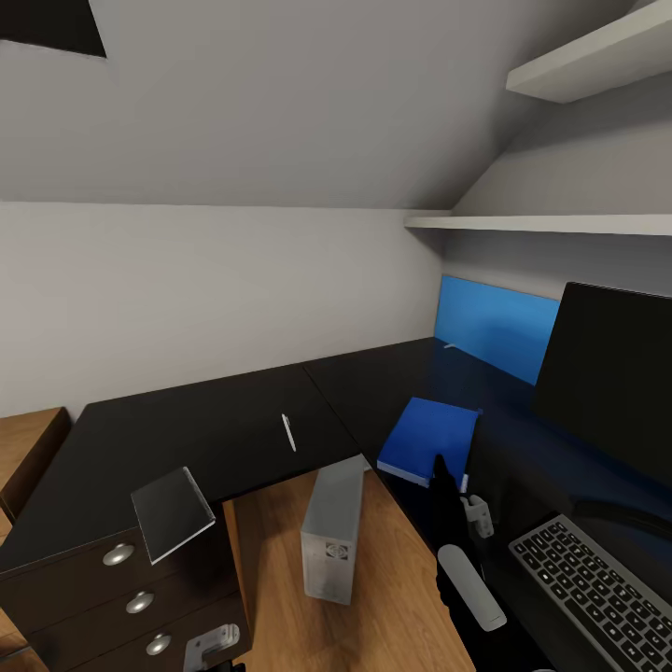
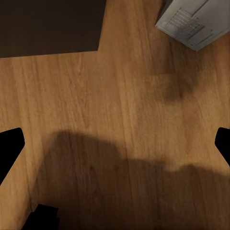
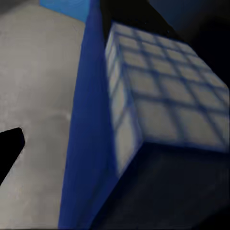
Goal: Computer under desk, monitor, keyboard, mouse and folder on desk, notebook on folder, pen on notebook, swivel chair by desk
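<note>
While the right gripper (image 1: 439,464), its jaws seemingly parted and grasping nothing, is hovering at the near edge of the folder (image 1: 427,437) lying on the desk (image 1: 215,429) right of centre, I judge it should be backing straight off, leaving the folder flat.

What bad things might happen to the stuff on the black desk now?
The blue folder lies at the desk edge with a corner seeming to stick out, right by the right gripper, so a nudge might tip it off. The grey notebook also pokes past the edge above the drawers and may slide down. The pen lies loose and might roll.
</note>
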